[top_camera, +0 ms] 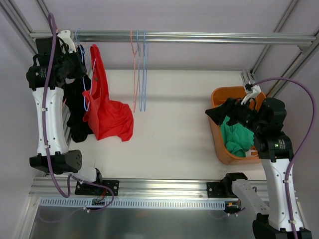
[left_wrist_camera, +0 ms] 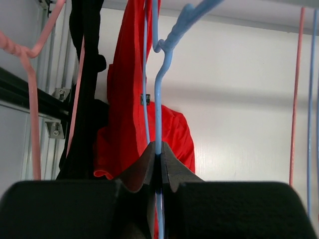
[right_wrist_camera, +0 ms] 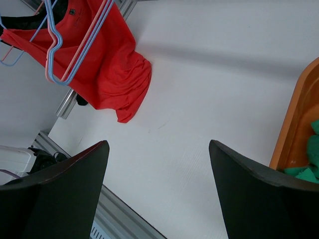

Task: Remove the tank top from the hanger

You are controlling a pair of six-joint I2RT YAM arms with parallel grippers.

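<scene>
One soft, light red fabric tank top [top_camera: 107, 117] hangs limp from a thin light-blue wire hanger [left_wrist_camera: 158, 99], hem pooled on the white table [top_camera: 174, 109]; probably best pinched at a strap. Left gripper [left_wrist_camera: 158, 149] clamps the hanger; right gripper [right_wrist_camera: 158, 149] gapes empty.

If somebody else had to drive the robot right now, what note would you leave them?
Left gripper: shut on the blue hanger, up by the rail.
Right gripper: open and holding nothing, by the orange bin.
Red tank top: looks to be on that hanger, with its bottom bunched on the table.
Done: hanger gripped.
Left: pull the tank top off the hanger.
</scene>
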